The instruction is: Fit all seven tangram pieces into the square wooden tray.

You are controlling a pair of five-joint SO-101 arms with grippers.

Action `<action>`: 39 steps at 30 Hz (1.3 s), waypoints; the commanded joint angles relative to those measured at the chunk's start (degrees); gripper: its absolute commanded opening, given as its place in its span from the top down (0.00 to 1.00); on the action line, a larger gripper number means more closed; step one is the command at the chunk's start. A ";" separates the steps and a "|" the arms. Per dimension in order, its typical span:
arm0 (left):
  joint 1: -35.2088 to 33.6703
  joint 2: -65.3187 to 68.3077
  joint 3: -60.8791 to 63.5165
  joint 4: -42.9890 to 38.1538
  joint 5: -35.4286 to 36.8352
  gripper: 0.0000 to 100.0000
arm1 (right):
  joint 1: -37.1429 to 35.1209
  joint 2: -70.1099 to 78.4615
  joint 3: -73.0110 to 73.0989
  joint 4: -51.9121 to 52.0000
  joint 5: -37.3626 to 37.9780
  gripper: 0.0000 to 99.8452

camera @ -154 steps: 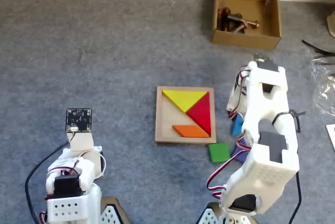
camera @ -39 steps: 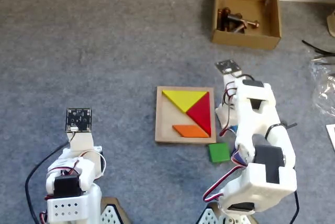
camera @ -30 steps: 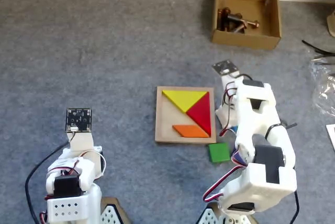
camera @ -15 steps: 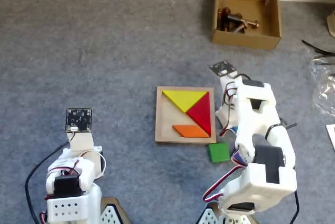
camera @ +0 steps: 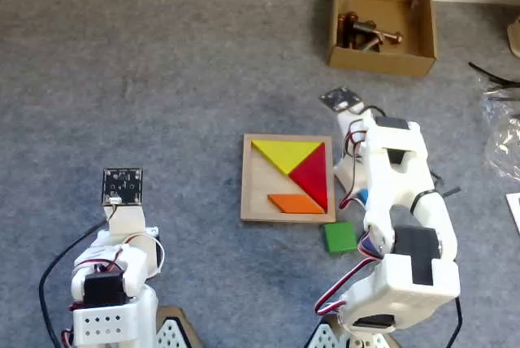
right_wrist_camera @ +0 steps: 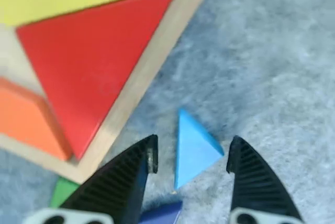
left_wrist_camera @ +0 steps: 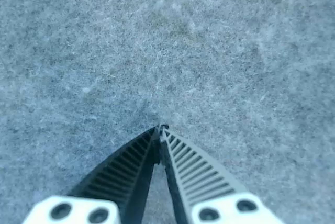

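The square wooden tray (camera: 253, 206) lies mid-table holding a yellow triangle (camera: 286, 154), a red triangle (camera: 313, 178) and an orange parallelogram (camera: 296, 202). A green square (camera: 340, 237) lies just off the tray's near right corner. In the right wrist view my right gripper (right_wrist_camera: 191, 153) stands open, its fingers on either side of a light blue triangle (right_wrist_camera: 193, 148) that lies on the carpet beside the tray's edge (right_wrist_camera: 157, 62). A dark blue piece (right_wrist_camera: 162, 213) and the green square (right_wrist_camera: 63, 192) peek out near that gripper's base. My left gripper (left_wrist_camera: 159, 130) is shut over bare carpet.
A cardboard box (camera: 382, 23) with metal parts stands at the back right. Cables and a plastic bag (camera: 504, 128) lie at the right edge. The right arm (camera: 398, 202) covers the carpet right of the tray; the left arm (camera: 114, 267) sits at the near left.
The right arm has swung from the far right toward the tray's right side, and its wrist has crept farther back and left. The left arm has not moved.
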 commanded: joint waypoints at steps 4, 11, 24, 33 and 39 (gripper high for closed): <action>-0.48 0.40 1.19 0.44 0.09 1.00 | 0.48 -3.21 -3.03 1.89 3.16 0.79; -0.48 0.40 1.19 0.44 0.09 1.00 | 1.27 -3.03 -2.95 1.54 3.25 0.79; -0.48 0.40 1.19 0.44 0.09 1.00 | 1.45 -2.77 -1.45 1.45 6.42 0.79; -0.48 0.40 1.19 0.44 0.09 1.00 | 2.07 -2.86 -0.22 -0.04 6.42 0.79; -0.48 0.40 1.19 0.44 0.09 1.00 | 3.65 -2.86 -0.22 0.13 7.03 0.79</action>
